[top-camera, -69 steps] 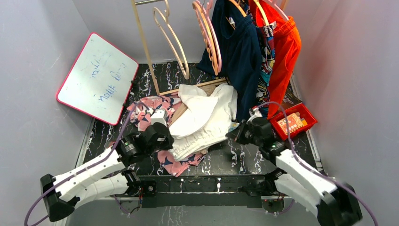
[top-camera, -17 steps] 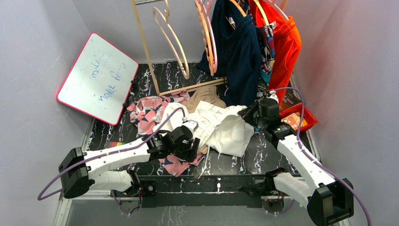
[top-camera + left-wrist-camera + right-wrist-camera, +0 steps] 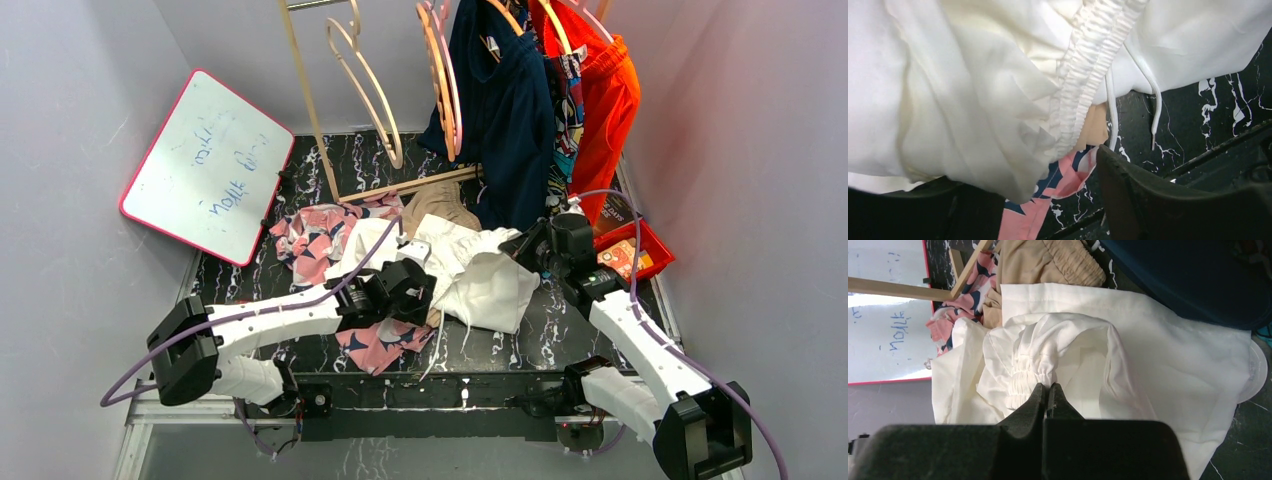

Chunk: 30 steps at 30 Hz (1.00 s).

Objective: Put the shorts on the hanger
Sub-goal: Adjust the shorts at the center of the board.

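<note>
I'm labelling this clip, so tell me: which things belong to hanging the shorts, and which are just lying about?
For the job: large white fabric shorts, pale beige wood-coloured hanger, right fingers pinching the waistband.
Lying about: pink navy-patterned garment, tan shorts, pink-framed whiteboard, red plastic tray, hanging navy garment, hanging orange garment.

Soft matt white cloth shorts (image 3: pixel 490 285)

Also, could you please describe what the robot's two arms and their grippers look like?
Both the left arm and the right arm have smooth white shell links joined by chunky black joint housings. A thin purple cable loops loosely along each one. The left gripper and right gripper are matte black, each with two thick fingers. No markings are legible.
</note>
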Available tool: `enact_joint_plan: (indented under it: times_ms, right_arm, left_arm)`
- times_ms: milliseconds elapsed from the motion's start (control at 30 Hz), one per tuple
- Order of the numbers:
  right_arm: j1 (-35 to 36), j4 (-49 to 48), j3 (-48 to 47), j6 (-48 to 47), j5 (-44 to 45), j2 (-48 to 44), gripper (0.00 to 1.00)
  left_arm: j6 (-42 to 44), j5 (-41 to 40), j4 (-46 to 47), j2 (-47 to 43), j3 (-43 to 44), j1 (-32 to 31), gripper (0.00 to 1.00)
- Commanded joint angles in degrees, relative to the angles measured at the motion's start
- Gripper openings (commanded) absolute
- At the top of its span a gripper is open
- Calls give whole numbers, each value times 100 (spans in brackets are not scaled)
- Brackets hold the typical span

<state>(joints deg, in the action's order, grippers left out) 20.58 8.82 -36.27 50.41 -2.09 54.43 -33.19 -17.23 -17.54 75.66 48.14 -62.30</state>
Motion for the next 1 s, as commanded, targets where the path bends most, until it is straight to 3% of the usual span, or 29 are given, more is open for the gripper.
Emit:
enact_joint_plan:
  times_ms: [0,133,300,467,600,800,900,933,967]
  right_arm:
    - [-36,-171,161,-32,-240,-239,0]
    - [-38,-108,189,-35,-352,-326,0]
    - [-42,99,105,-109,-434,-474,0]
    - [-37,226,55,-31,-608,-598,0]
    - [-37,387,-23,20,-713,-619,0]
    - [-41,502,158,5,-757,-476,0]
    - [-36,388,293,68,-882,-435,0]
    - [-37,344,325,77,-904,-429,0]
    - [-36,325,331,75,-908,-425,0]
  left_arm:
    - [235,-426,267,200,429,100,53]
    - [250,-556,164,451,624,156,27]
    - [62,-723,193,-63,680,184,0]
    - [-615,-458,85,-574,1052,484,0]
    - [-1442,288,-267,-629,1294,1151,0]
    - [-2241,1779,63,-520,301,2529,0]
    - [-2342,2056,426,-383,-122,2797,0]
    - [-2324,2045,461,-323,-163,2814,4]
    - [-2283,2025,462,-275,-181,2824,16]
